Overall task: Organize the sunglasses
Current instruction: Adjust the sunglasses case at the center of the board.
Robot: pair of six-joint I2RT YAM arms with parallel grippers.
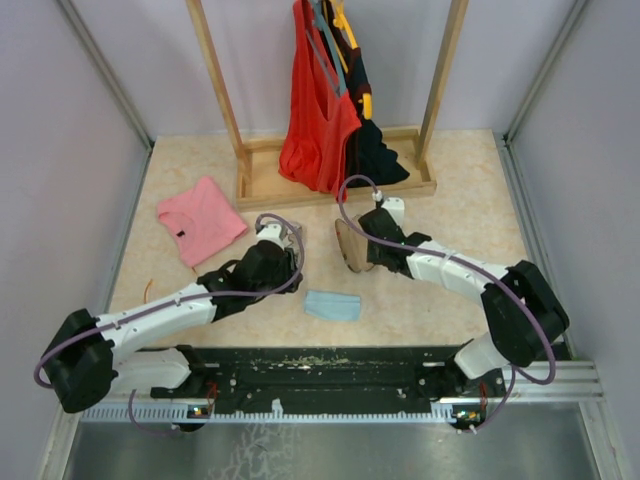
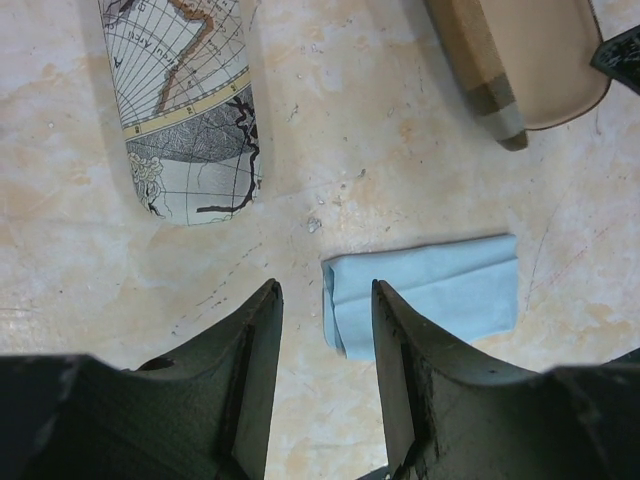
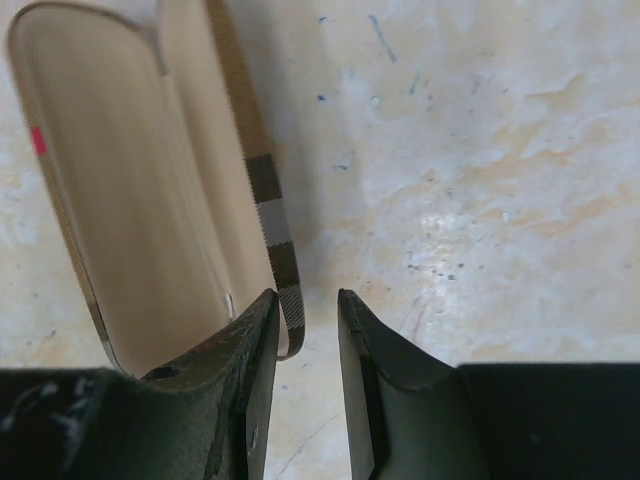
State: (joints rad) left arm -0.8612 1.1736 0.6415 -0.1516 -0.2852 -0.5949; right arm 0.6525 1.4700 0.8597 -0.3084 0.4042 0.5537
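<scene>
Tabletop point(image 1: 450, 200): one map-print case point(image 2: 185, 100), one brown case point(image 3: 130, 190), one cloth point(image 2: 450, 290).

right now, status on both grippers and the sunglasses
Left gripper open, empty, over blue cloth edge. Right gripper mostly closed at rim of open brown case. Sunglasses not clearly seen in any view. Map-print case lies nearby.

1. The overhead view was bright and evenly lit from above; the arms point(image 1: 170, 310) cast only faint, soft shadows on the beige table point(image 1: 480, 200).
2. In the left wrist view the table was sharp, while the fingers point(image 2: 250, 390) of the left gripper point(image 2: 325, 295) at 6 o'clock were dark and slightly soft.
3. In the right wrist view a pale glare patch sat toward 3 o'clock, the open case point(image 3: 130, 200) shaded the table at its 3 o'clock side, and the right gripper point(image 3: 307, 300) looked blurred.
</scene>
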